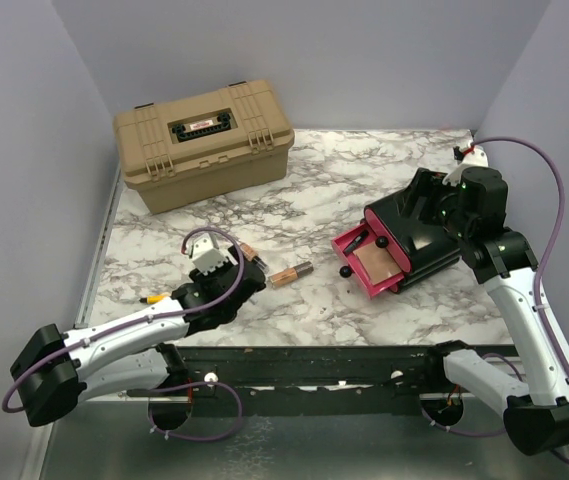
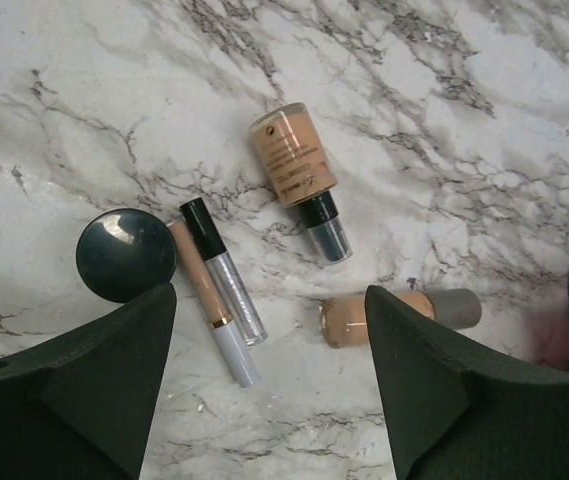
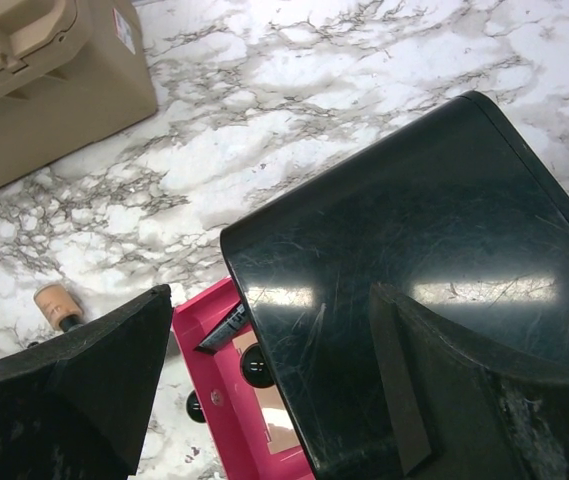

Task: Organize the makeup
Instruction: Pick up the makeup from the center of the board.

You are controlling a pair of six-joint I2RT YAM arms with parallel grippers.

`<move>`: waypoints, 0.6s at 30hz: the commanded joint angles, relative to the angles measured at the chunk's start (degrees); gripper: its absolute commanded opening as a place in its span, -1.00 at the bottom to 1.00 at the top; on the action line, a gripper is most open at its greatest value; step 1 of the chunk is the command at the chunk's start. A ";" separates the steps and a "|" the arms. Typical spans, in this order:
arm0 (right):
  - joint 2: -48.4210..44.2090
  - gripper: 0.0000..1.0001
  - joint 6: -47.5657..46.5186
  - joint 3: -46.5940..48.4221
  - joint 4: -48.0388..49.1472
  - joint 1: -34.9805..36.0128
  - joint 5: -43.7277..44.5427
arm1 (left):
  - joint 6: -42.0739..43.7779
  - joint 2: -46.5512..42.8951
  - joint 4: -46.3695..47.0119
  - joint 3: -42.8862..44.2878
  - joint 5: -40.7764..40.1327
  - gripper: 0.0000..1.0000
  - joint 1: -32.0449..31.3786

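The makeup lies on the marble under my left gripper (image 2: 269, 290), which is open and holds nothing. A tan bottle with a black cap (image 2: 294, 160) lies ahead of the fingers. A dark round compact (image 2: 124, 255), a peach tube (image 2: 204, 290) and a clear glittery tube (image 2: 229, 285) lie by the left finger. A second tan bottle with a grey cap (image 2: 349, 320) sits by the right finger. My right gripper (image 3: 271, 290) hangs open over the black box (image 3: 414, 230). Its open pink drawer (image 3: 209, 385) holds a black tube (image 3: 224, 325) and a copper-pink compact (image 1: 376, 262).
A closed tan toolbox (image 1: 202, 140) stands at the back left. The black box with pink drawers (image 1: 419, 235) sits tilted at the right, its drawer (image 1: 352, 262) pulled out toward the middle. A yellow pen (image 1: 154, 297) lies by the left arm. Walls close in both sides.
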 commanded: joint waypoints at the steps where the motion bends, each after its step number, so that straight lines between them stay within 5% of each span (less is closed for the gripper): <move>1: 0.12 0.70 -1.45 0.54 0.06 0.13 0.68 | -3.96 2.08 -3.46 -1.87 1.60 0.53 0.07; 18: 1.41 0.70 -1.78 0.94 0.35 0.15 -0.30 | -6.73 8.78 -2.71 -0.34 1.71 0.05 0.06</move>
